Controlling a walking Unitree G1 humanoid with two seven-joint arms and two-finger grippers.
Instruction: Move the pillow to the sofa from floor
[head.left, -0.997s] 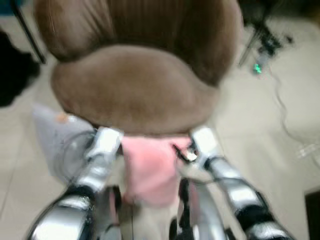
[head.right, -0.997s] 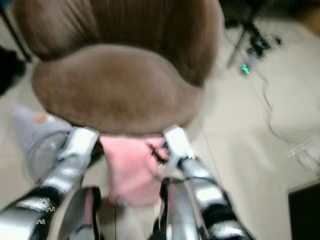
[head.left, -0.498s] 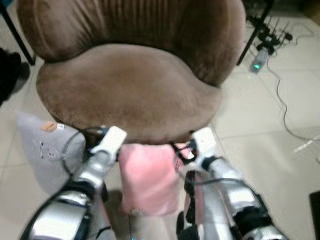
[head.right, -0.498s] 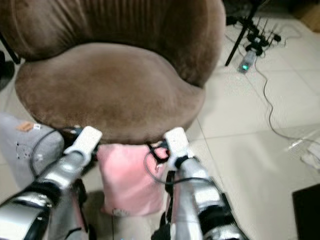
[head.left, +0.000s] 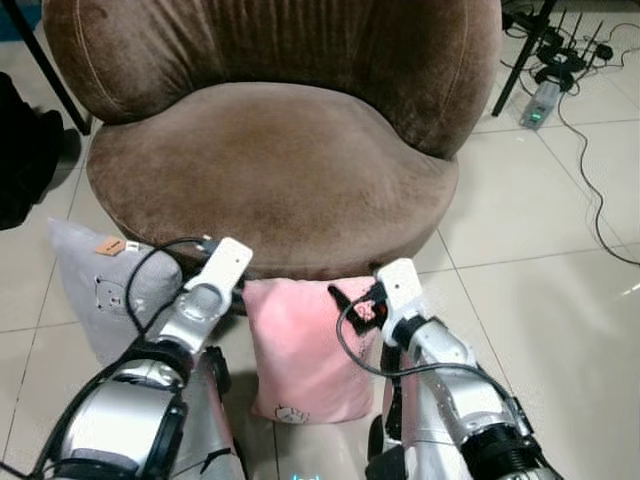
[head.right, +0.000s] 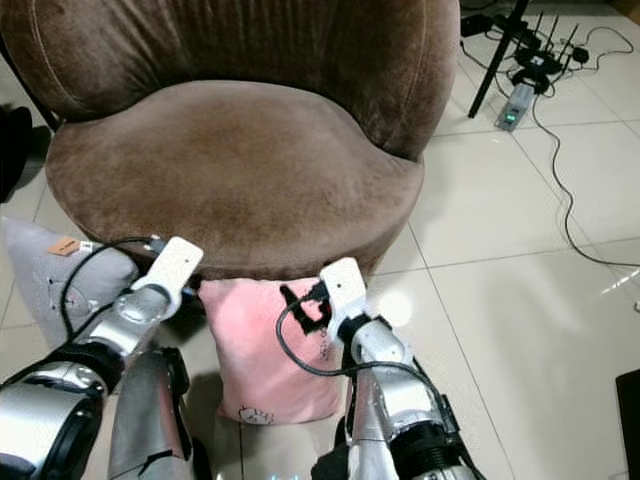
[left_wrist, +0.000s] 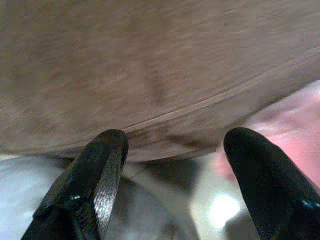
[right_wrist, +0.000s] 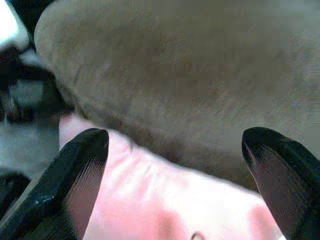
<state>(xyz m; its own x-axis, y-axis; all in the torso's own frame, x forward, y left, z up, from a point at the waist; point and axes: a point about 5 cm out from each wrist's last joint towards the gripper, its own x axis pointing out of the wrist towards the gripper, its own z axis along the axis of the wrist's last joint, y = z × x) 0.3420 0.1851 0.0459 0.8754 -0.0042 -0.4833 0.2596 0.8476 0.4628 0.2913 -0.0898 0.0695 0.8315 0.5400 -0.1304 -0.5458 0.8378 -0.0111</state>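
A: Pillow (head.left: 303, 350)?
B: Pink, propped on the floor (head.left: 520, 300) against the sofa (head.left: 270, 180). Left end effector (left_wrist: 172, 165) and right end effector (right_wrist: 175, 165) both gape wide; pinch opposite edges evenly before lifting.

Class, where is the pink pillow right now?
The pink pillow stands on the floor against the brown sofa's front, between both arms, grey pillow to its left.

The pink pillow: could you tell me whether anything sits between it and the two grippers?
Nothing visible does. The pink pillow leans on the sofa base, with the open left gripper and right gripper just above it.
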